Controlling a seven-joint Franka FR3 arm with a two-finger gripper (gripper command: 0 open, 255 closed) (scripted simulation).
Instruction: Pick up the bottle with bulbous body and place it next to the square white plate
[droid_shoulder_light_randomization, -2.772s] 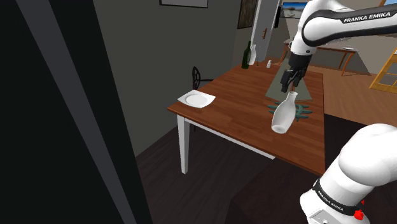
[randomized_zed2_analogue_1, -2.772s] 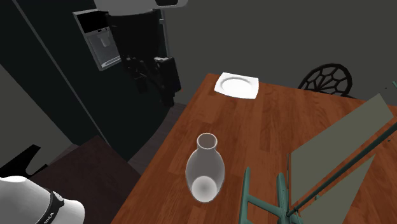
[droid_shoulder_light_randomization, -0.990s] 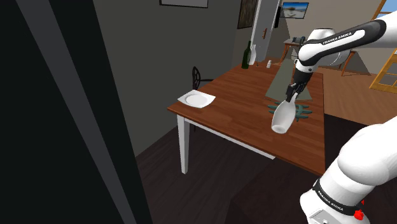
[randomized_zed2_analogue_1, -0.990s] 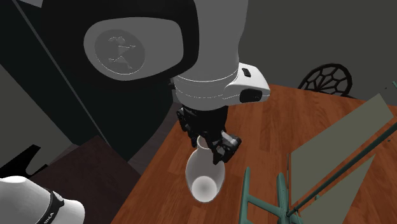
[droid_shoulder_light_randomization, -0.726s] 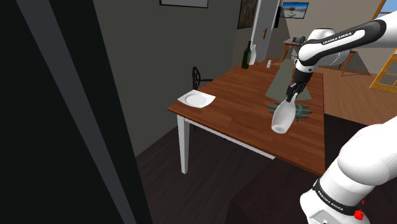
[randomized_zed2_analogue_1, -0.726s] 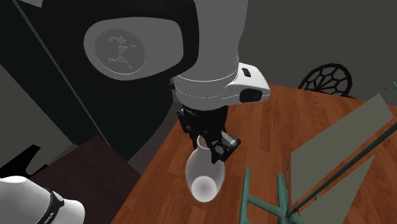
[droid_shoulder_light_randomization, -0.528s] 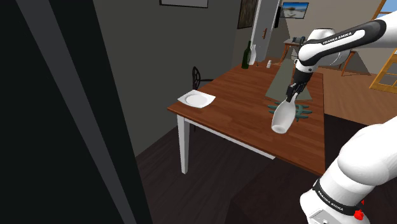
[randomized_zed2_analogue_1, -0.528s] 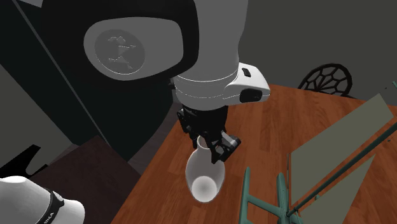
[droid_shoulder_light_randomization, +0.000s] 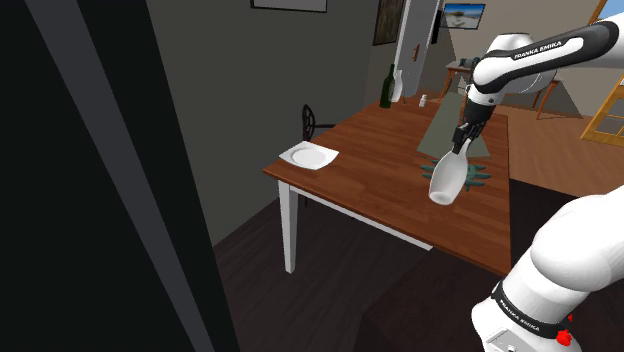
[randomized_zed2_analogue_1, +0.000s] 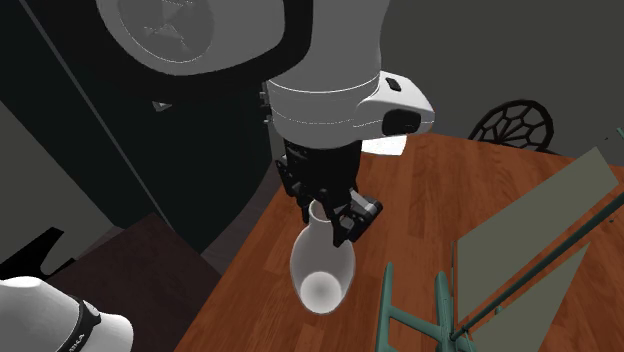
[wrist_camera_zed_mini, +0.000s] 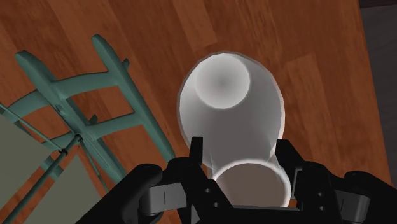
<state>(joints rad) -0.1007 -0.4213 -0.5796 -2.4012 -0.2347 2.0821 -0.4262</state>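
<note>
Between fingers of the tool (wrist_camera_zed_mini: 240, 154), neck of white bottle (wrist_camera_zed_mini: 229, 118)

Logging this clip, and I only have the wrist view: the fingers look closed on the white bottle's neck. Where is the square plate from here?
Observer: In the shoulder view, the square white plate sits at the table corner on that view's left, well apart from the white bottle.
Operator: Anything standing between them?
Observer: No, only bare tabletop wood along that stretch.
Operator: Other items to keep away from?
Observer: A dark green bottle stands near the table's far corner, off the line to the plate.
</note>
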